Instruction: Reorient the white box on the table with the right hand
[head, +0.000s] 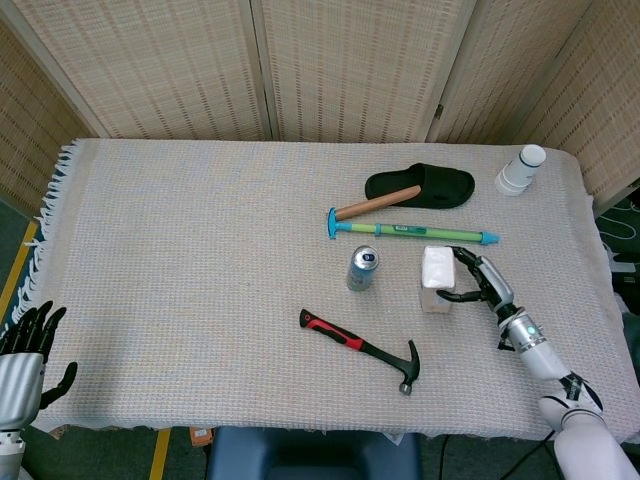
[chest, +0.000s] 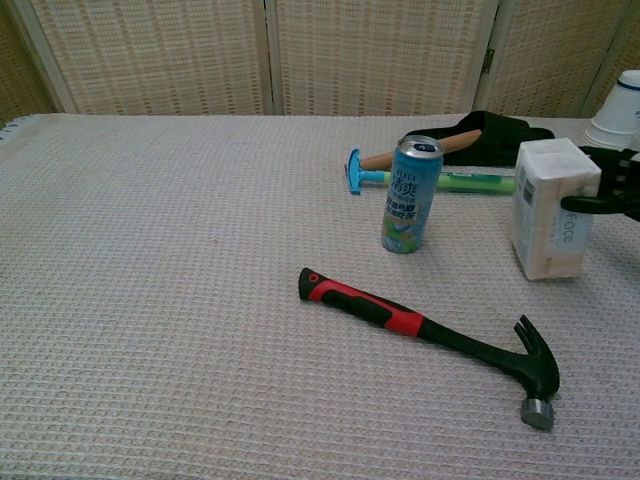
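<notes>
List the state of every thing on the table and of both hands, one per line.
white box: upright on the cloth
right hand: fingers at the box's side
left hand: open, off the table
can: upright
hammer: lying flat
slipper: lying flat
green tool: lying flat
white bottle: standing
</notes>
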